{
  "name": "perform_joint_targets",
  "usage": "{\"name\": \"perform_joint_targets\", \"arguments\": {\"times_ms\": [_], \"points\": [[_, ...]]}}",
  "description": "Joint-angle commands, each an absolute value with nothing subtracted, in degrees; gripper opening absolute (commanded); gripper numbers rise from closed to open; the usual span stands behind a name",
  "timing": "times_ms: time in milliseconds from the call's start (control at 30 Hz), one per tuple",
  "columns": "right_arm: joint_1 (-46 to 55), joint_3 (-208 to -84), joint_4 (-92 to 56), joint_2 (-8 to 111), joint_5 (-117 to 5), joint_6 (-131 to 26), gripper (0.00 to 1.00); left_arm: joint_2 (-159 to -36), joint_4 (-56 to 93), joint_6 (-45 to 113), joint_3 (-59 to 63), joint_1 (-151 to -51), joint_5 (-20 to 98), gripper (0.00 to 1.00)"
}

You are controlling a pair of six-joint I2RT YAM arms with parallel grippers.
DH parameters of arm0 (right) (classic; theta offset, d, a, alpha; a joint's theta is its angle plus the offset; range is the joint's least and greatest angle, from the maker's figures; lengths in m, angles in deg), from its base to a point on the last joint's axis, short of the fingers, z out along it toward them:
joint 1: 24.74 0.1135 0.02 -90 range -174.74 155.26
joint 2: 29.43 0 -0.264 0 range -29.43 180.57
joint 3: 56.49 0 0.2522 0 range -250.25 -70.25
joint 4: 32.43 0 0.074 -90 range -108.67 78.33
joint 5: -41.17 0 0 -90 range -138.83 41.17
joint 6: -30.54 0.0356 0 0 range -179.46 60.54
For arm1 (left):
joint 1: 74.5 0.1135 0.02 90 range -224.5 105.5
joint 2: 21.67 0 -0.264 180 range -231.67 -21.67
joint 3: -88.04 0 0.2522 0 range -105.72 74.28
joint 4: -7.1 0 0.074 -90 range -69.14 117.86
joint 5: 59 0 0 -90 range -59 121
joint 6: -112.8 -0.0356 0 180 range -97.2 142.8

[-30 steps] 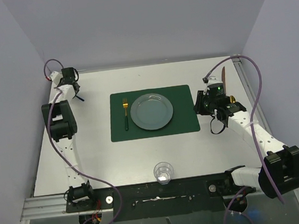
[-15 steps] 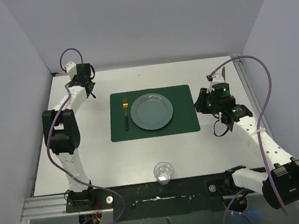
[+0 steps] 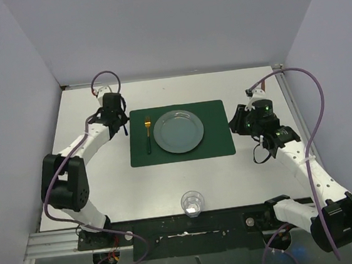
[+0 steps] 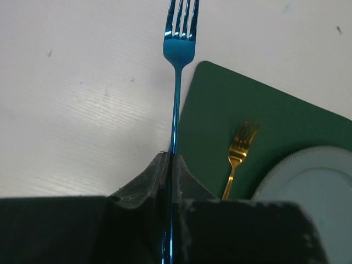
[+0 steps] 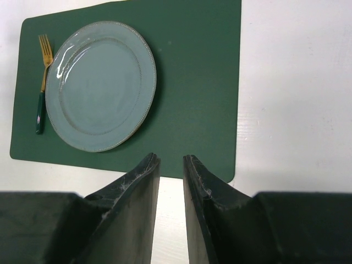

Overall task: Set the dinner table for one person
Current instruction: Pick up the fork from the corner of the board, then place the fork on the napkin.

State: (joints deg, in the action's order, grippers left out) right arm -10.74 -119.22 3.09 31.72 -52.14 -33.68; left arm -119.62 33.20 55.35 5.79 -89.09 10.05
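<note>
The white dinner table (image 3: 105,177) carries a dark green placemat (image 3: 218,143) with a grey-blue plate (image 3: 178,131) at its middle. A gold fork with a green handle (image 3: 148,133) lies left of the plate. My left gripper (image 3: 119,117) hovers by the mat's far left corner. In the left wrist view it (image 4: 169,159) is shut on a blue fork (image 4: 176,104), whose tines point away over bare table beside the mat's left edge. My right gripper (image 3: 235,124) hangs at the mat's right edge; the right wrist view shows it (image 5: 170,159) open and empty.
A clear drinking glass (image 3: 193,203) stands near the table's front edge, between the arm bases. Aluminium rails (image 3: 288,95) border the table, and grey walls close it in at the back and sides. Purple cables loop off both arms.
My left arm has swung from the far left corner in towards the placemat's left edge, carrying the blue fork. The right gripper has stayed almost in place, rising only a little.
</note>
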Motion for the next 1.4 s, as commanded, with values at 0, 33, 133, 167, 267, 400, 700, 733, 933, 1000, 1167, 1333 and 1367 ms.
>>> {"name": "perform_joint_targets", "arguments": {"times_ms": [0, 33, 133, 167, 267, 400, 700, 733, 933, 1000, 1167, 1333, 1367], "points": [[-10.2, -119.2, 1.1, 30.0, -53.0, -32.5, 0.25, -109.2, 30.6, 52.2, 9.5, -90.0, 16.5, 0.00], [-10.1, -119.2, 0.9, 30.0, -53.0, -32.2, 0.25, -107.8, 30.5, 52.0, 10.5, -90.0, 17.7, 0.00], [-10.0, -119.1, 0.6, 30.0, -53.8, -31.5, 0.25, -104.9, 31.5, 51.1, 12.4, -90.1, 21.0, 0.00], [-9.8, -119.0, 0.6, 30.0, -53.9, -31.3, 0.26, -104.2, 32.0, 51.1, 12.9, -90.1, 21.2, 0.00], [-9.7, -119.0, 0.5, 29.6, -53.9, -30.9, 0.25, -102.4, 32.3, 51.3, 15.7, -90.4, 22.3, 0.00], [-9.7, -118.9, 0.8, 29.4, -53.6, -30.6, 0.25, -101.8, 30.2, 51.4, 20.0, -91.1, 23.7, 0.00], [-9.4, -118.2, 1.4, 29.5, -52.8, -30.3, 0.25, -107.3, 25.5, 50.8, 23.7, -93.2, 24.4, 0.00], [-9.4, -118.2, 1.5, 29.5, -52.8, -30.3, 0.25, -108.0, 25.0, 50.7, 23.7, -93.5, 24.4, 0.00], [-9.3, -118.0, 1.7, 29.6, -52.3, -30.3, 0.25, -111.1, 22.7, 51.4, 23.6, -94.9, 23.6, 0.00], [-9.3, -118.0, 1.7, 29.7, -52.1, -30.2, 0.25, -111.7, 21.6, 51.9, 24.0, -95.4, 23.0, 0.00], [-9.2, -117.9, 1.8, 30.2, -51.9, -30.2, 0.25, -113.0, 20.6, 52.8, 24.5, -96.1, 20.7, 0.00], [-9.2, -118.0, 1.6, 30.8, -51.8, -30.1, 0.25, -113.2, 20.7, 53.4, 25.0, -96.9, 17.4, 0.00], [-9.1, -118.0, 1.5, 30.9, -51.9, -30.1, 0.25, -113.2, 20.6, 53.5, 25.0, -97.0, 16.7, 0.00]]}}
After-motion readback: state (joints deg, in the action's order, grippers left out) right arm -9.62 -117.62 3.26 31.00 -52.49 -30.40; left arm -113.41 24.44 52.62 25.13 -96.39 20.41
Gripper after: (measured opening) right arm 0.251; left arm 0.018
